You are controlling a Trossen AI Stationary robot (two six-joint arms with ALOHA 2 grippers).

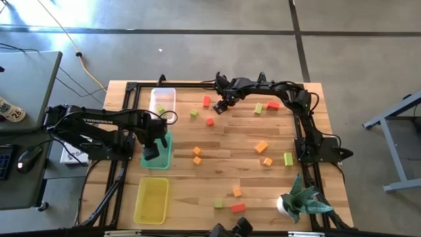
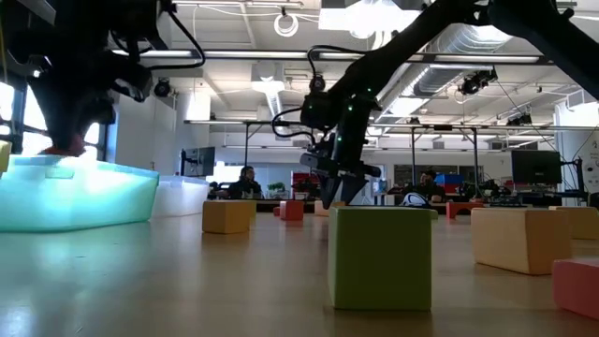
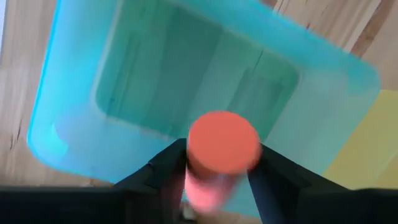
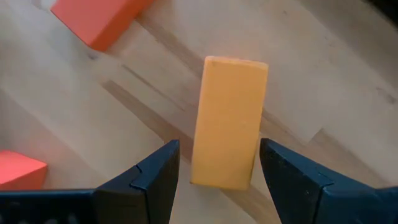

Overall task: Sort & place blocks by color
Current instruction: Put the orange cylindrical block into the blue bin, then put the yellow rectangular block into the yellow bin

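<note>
orange bar (image 4: 227, 121) between right fingers (image 4: 152, 177)

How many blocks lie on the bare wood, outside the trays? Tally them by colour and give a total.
Red blocks: 4
Orange blocks: 6, one of them under the right gripper
Green blocks: 4
Total: 14

The surface (image 1: 243, 171) is pale striped wood. Red (image 1: 238, 208), orange (image 1: 262, 147) and yellow-green blocks (image 1: 288, 158) dot it. On the left lie a clear tray (image 1: 162, 99), a teal-green tray (image 1: 166, 157) and a yellow tray (image 1: 151, 200). Both arms are black.
</note>
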